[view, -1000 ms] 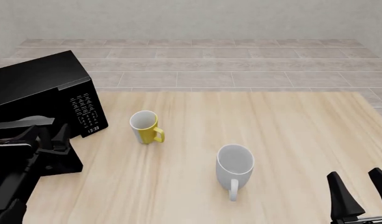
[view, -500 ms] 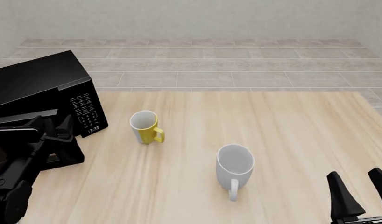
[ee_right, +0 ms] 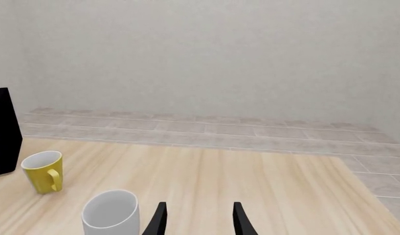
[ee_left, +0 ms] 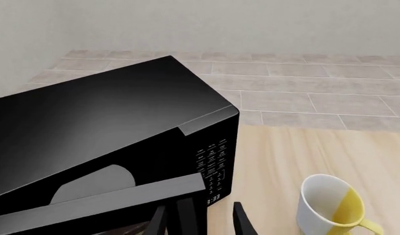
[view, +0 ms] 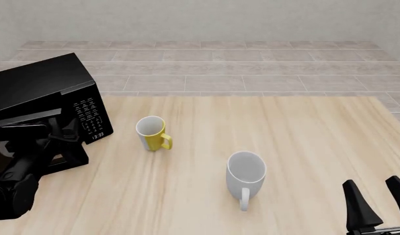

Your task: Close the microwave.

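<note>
The black microwave [view: 37, 88] stands at the table's far left, its keypad [view: 92, 117] facing right. Its door [view: 69, 157] is ajar, swung out toward me at a small angle. My left gripper [view: 61, 131] is open and sits right against the door's free edge, in front of the keypad. In the left wrist view the microwave [ee_left: 108, 127] fills the left half or so of the frame, and the door's grey top edge [ee_left: 115, 198] runs up to the spread fingers [ee_left: 242, 223]. My right gripper [view: 376, 200] is open and empty at the near right, far from the microwave.
A yellow mug [view: 151, 132] stands just right of the microwave and also shows in the left wrist view [ee_left: 330, 205]. A white mug [view: 246, 172] stands mid-table nearer me. The right wrist view shows both mugs [ee_right: 42, 171] [ee_right: 112, 213].
My left arm has moved forward toward the microwave, and the door has swung with it to a narrower angle. The right arm and the mugs have not moved.
</note>
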Robot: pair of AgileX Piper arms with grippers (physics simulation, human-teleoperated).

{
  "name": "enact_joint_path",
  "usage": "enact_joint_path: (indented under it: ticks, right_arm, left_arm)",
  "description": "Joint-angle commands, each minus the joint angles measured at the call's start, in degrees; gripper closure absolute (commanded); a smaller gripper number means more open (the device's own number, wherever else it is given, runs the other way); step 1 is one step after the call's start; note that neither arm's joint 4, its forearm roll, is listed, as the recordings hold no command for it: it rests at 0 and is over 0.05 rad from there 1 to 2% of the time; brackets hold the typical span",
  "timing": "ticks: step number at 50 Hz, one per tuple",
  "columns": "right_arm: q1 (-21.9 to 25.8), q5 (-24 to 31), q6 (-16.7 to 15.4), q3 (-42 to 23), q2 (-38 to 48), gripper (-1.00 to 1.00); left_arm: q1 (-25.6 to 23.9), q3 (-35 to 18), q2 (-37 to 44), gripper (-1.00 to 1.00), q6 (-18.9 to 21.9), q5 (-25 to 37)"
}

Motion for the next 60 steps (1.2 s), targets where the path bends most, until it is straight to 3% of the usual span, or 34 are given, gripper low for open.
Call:
enact_joint_path:
  ticks: [1,22,36,60]
  right_arm:
    - [0.1,-0.2,0.0,0.0,0.0,-1.00]
    - [1.0,-1.0,0.1,0.0,0.0,-1.00]
    - [1.6,-1.2,-0.2,0.0,0.0,-1.00]
    - [2.2,-1.4,0.0,0.0,0.0,-1.00]
  left_arm:
    - [1.1,-1.9,4.7,-1.00,1.3,3.2]
    - [3.1,-8.4,8.3,-1.00,0.8,6.7]
    - [4.4,-10.3,12.5,-1.00,2.9,5.2]
    - [6.6,-16.8,18.3,-1.00,0.6,8.1]
